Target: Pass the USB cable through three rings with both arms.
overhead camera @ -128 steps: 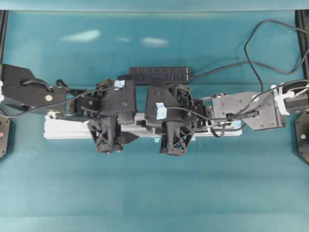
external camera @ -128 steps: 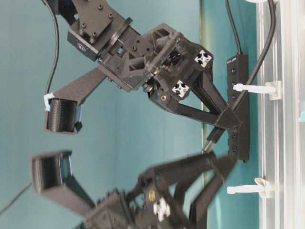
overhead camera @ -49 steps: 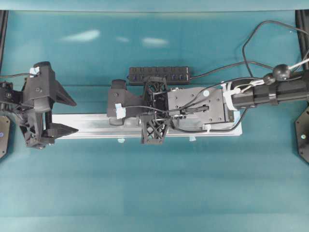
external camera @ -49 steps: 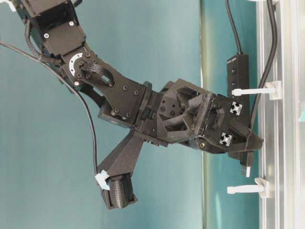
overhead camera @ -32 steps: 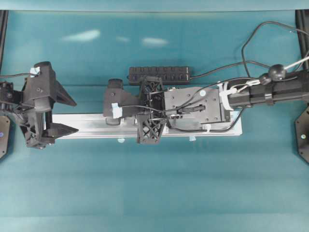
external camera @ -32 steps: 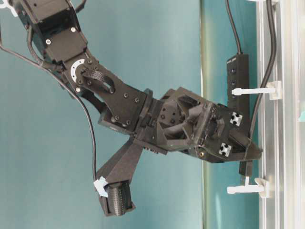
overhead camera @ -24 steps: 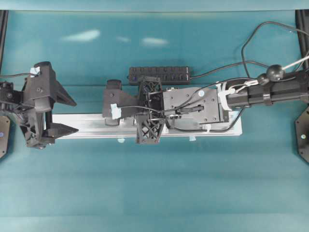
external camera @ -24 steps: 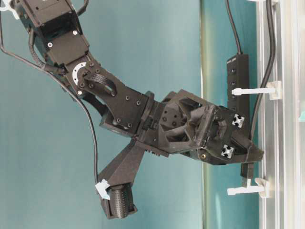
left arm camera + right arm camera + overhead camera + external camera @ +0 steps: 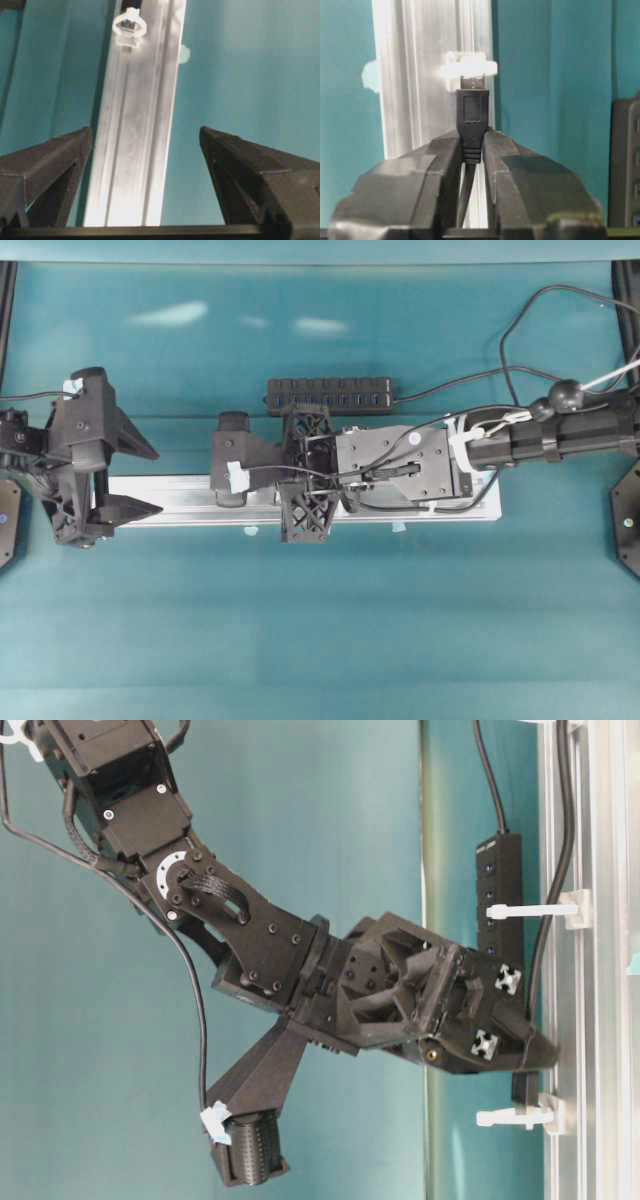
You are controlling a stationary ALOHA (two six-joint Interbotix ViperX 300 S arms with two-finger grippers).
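My right gripper (image 9: 472,144) is shut on the dark plug (image 9: 472,112) of the USB cable, just above the silver rail (image 9: 415,100). The plug's metal tip sits right at a whitish ring (image 9: 468,67); whether it is inside I cannot tell. From table level the plug (image 9: 524,1088) hangs at the lower ring (image 9: 515,1117), and the thin black cable (image 9: 556,850) runs down past the upper ring (image 9: 535,907). My left gripper (image 9: 150,478) stands open at the rail's left end, holding nothing. Its view shows one ring (image 9: 129,25) far ahead on the rail (image 9: 135,150).
A black multi-port hub (image 9: 328,395) lies behind the rail (image 9: 180,502), with its own cable leading off to the right. Pale blue tape tabs (image 9: 250,531) mark the rail's front edge. Teal table surface spreads out in front.
My right gripper has slid left along the rail with the plug, bringing its tip up to the ring. The left arm, withdrawn to the rail's left end earlier, has stayed still and open.
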